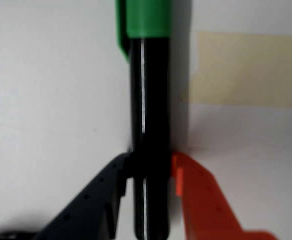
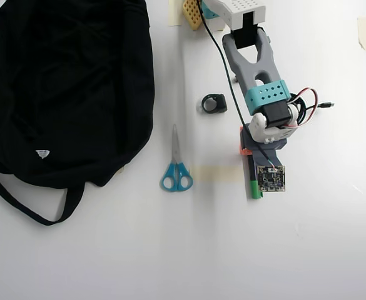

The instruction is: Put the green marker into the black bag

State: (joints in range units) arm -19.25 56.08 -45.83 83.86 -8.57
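The green marker [image 1: 148, 100] has a black barrel and a bright green cap that points to the top of the wrist view. My gripper [image 1: 150, 167] is shut on the barrel, the dark finger touching its left side and the orange finger [image 1: 195, 195] its right. From overhead, the gripper [image 2: 250, 164] is mostly hidden under the wrist camera, and the marker's green cap [image 2: 256, 189] and part of its black barrel show. The black bag [image 2: 64, 81] lies far to the left, its strap [image 2: 20, 203] trailing toward the lower left. The marker seems to rest on the white table.
Blue-handled scissors [image 2: 176, 164] lie between the bag and the arm. A small black object [image 2: 214, 103] sits beside the arm's upper link. A beige tape patch [image 2: 217, 174] is stuck to the table left of the marker, with another tape patch [image 2: 365, 31] at the upper right.
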